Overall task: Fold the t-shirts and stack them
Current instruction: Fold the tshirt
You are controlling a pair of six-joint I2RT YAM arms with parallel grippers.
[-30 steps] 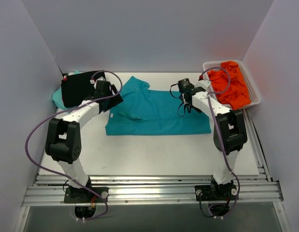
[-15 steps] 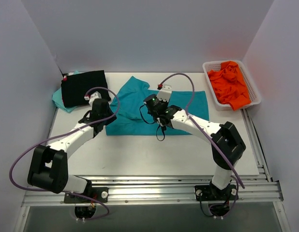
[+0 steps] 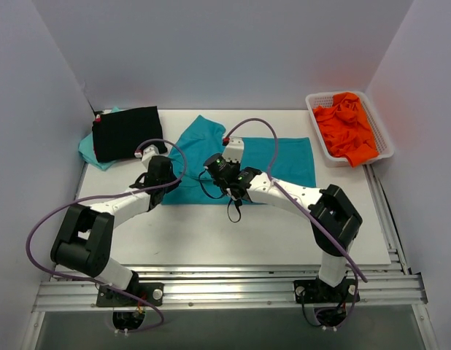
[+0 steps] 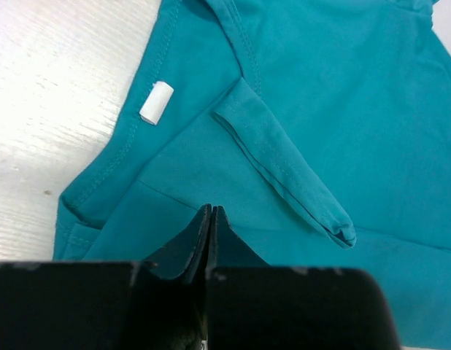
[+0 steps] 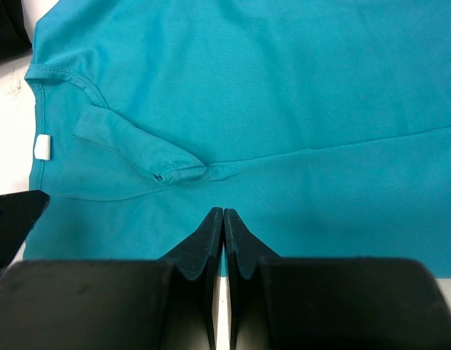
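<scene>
Now both hands are over the teal shirt: left hand, right hand. It's light, limp cloth, so grip the edges.

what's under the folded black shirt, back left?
A teal shirt pokes out from under the black shirt along its left edge. The rest is covered, so whether more lies beneath cannot be seen.

Top camera looked down from 6 o'clock, well back; both wrist cameras sat close over the teal t-shirt, sharing its folded sleeve.
</scene>
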